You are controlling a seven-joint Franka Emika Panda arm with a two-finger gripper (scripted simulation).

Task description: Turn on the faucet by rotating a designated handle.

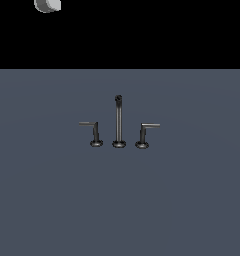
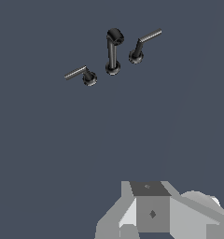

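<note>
Exterior view, faucet (image 1: 119, 122) mid-floor, open surround

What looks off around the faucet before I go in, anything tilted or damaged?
Nothing stands out. The spout stands upright between the two handles, the left-pointing handle and its twin each upright on a round base. The gripper is far from them.

Flat slate-blue floor (image 1: 182, 200), plain black backdrop (image 1: 142, 35) above, even light, no visible furniture or windows
</note>
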